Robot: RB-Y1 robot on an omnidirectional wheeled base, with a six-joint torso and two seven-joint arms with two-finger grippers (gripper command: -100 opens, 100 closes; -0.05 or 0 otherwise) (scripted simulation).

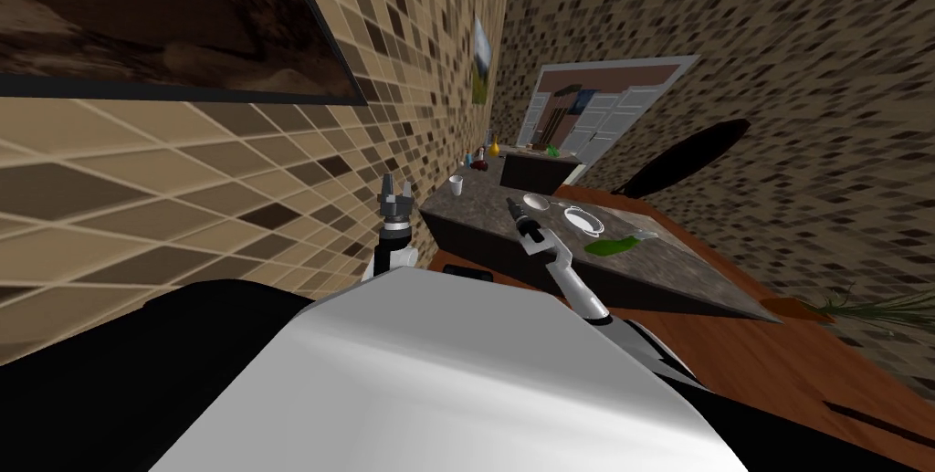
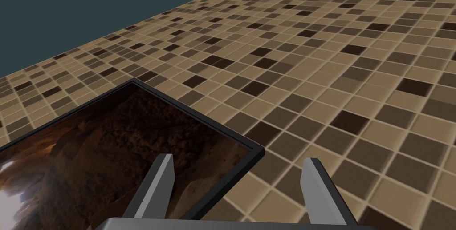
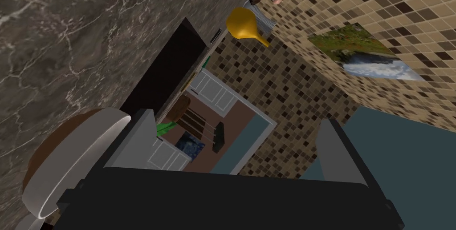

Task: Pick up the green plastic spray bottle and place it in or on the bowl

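Observation:
The green spray bottle (image 1: 614,245) lies on its side on the dark marble counter (image 1: 676,266), just on the near side of a white dish (image 1: 583,218). A small white-rimmed bowl (image 1: 536,203) with a brown underside stands further along the counter. My right gripper (image 1: 512,204) reaches over the counter beside that bowl, past the bottle and apart from it. In the right wrist view the gripper (image 3: 236,118) is open and holds nothing, with the bowl (image 3: 67,165) right beside one finger (image 3: 133,138). My left gripper (image 1: 394,189) is raised by the tiled wall, open and holding nothing (image 2: 238,159).
A white cup (image 1: 456,185) stands at the counter's far left corner. A yellow vase (image 3: 244,23) and small bottles (image 1: 477,162) sit on a further surface by the wall. Red-brown floor (image 1: 776,348) runs along the counter's right, with a plant (image 1: 867,307) there.

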